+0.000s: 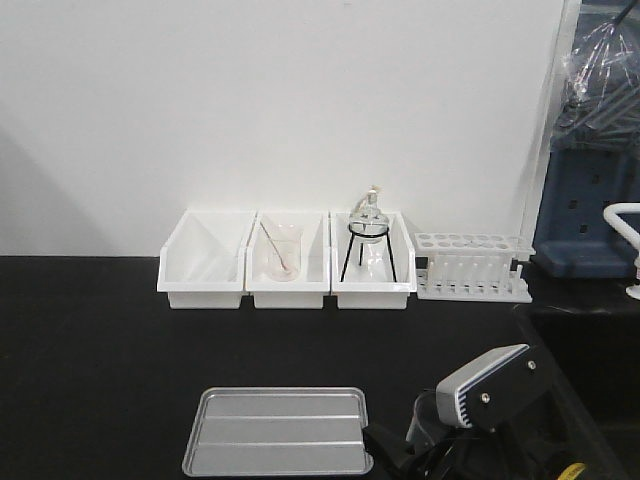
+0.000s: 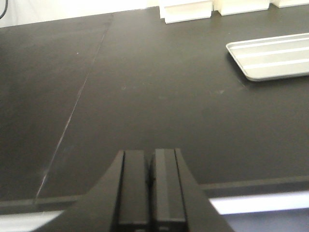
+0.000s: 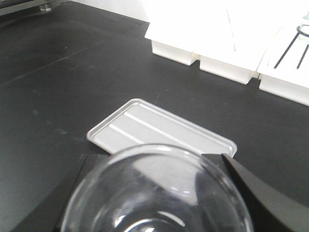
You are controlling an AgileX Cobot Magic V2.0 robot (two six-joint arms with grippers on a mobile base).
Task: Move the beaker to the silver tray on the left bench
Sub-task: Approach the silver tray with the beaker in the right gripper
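Note:
The beaker (image 3: 154,198), clear empty glass with a round rim, fills the bottom of the right wrist view. My right gripper (image 3: 157,162) is shut on it, one dark finger on each side. The beaker hangs above the black left bench (image 1: 90,350), just short of the near edge of the silver tray (image 3: 159,130). In the front view the silver tray (image 1: 277,432) lies at the bottom centre, with my right arm (image 1: 485,390) to its right. My left gripper (image 2: 150,159) is shut and holds nothing, low over the left bench (image 2: 145,87), the silver tray (image 2: 275,55) off to its right.
Three white bins (image 1: 288,262) line the wall. The middle one holds a beaker with pink residue and a rod (image 1: 281,255); the right one holds a flask on a black tripod (image 1: 368,240). A white test tube rack (image 1: 470,265) stands right of them. Blue equipment (image 1: 585,220) sits far right.

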